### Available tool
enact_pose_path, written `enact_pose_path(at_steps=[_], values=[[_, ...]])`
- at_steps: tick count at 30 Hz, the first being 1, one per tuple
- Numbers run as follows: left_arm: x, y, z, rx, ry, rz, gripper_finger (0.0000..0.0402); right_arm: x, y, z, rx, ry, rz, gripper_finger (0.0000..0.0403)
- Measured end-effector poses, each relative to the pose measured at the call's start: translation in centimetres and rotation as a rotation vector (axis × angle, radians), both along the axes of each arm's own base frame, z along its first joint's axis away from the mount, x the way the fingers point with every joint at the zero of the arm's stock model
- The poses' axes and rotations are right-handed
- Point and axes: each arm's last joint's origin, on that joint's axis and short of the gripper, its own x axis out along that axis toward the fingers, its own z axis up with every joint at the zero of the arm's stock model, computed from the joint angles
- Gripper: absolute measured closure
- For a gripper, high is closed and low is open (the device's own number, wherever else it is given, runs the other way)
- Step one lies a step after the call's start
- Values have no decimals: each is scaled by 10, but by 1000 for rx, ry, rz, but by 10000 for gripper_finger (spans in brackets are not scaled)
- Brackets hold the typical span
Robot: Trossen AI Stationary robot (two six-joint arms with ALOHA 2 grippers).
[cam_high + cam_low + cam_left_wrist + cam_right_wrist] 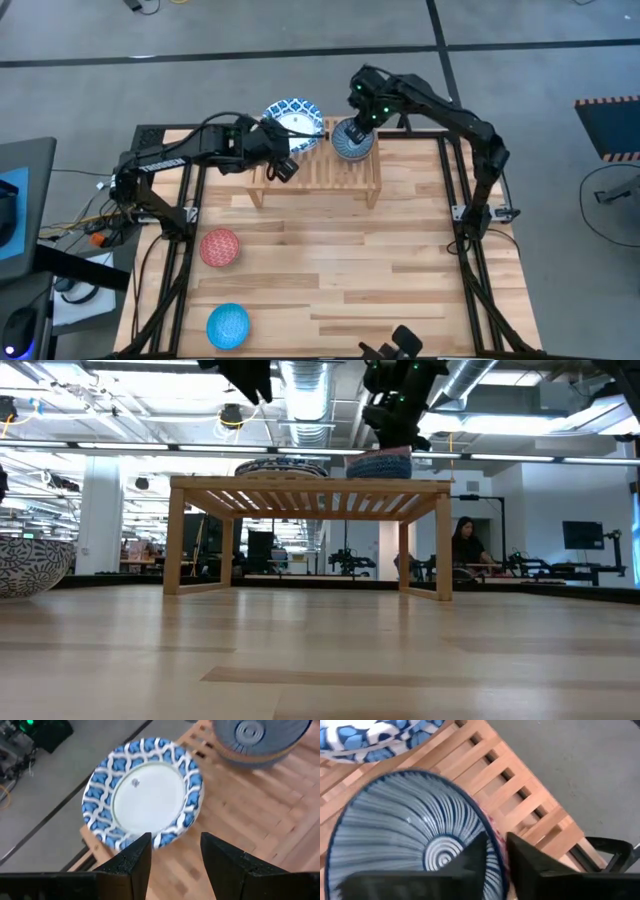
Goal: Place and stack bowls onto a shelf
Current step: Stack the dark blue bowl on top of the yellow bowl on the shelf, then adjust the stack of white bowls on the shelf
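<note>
Three bowls are sitting on the low light-wood slatted shelf (pixel 318 160) at the worktop's (pixel 400 270) far edge: a white bowl with blue-patterned rim (pixel 293 117) at the shelf's far left corner, and a grey-blue ribbed bowl stacked in another bowl (pixel 352 139) right of it. Right claw (pixel 496 845) is pinching the grey-blue bowl's rim, fingers narrow. Left claw (pixel 172 851) is hovering beside the white bowl, fingers parted, holding nothing. Red round bowl (pixel 219 247) and bright blue round bowl (pixel 228 324) are lying near the worktop's left edge.
</note>
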Motion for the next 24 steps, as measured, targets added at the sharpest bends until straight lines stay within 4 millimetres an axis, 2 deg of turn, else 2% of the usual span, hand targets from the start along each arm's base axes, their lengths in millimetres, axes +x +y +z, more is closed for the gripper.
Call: enact_pose_path(at_steps=[6,9,12,16,19,24], values=[[-12,-7,-3,-48,93,-19,245,-7,-3,8,-37,-17,-25,196],[-20,-9,-1,-61,113,-34,245,-6,-4,9,-42,-36,-23,170],[-24,-5,4,-27,134,-75,245,-3,-2,12,-51,-76,-30,165],[-15,18,7,5,165,-317,245,1,3,29,-113,-196,-18,171],[-2,40,-1,35,237,-511,245,-1,12,45,-152,-278,-8,175],[10,78,-26,51,404,-646,246,-14,30,68,-189,-350,16,175]])
